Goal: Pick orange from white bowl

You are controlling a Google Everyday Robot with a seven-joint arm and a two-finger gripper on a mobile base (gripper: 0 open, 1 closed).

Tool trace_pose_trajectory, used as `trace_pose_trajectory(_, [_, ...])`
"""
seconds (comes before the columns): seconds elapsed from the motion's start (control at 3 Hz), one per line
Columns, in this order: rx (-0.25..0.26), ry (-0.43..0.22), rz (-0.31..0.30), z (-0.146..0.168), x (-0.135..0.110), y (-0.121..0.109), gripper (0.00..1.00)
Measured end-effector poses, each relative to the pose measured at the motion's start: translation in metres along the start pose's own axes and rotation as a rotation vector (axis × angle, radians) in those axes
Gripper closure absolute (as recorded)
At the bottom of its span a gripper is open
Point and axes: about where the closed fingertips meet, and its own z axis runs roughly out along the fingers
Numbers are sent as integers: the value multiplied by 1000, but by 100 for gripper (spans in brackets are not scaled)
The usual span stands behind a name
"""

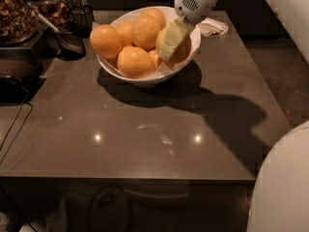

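Fruit [135, 62] fills the white bowl [149, 79], gripper [173, 45] against the orange [186, 48] at right, grip unclear.

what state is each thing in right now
white bowl, upright on the table, holding fruit
orange, in the bowl at its right rim
other fruits, piled in the bowl, left and middle
end effector, in the bowl's right side, against the orange
napkin, lying on the table behind the bowl

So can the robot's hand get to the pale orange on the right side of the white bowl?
Probably yes. The hand is down inside the white bowl, right against that orange, and nothing lies on top of it.
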Motion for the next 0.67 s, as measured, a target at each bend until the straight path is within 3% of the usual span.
trace_pose_trajectory(0.33, [-31,-55,-58,-31,8,16,100])
trace_pose_trajectory(0.67, [-109,-145,-170,-76,26,49,100])
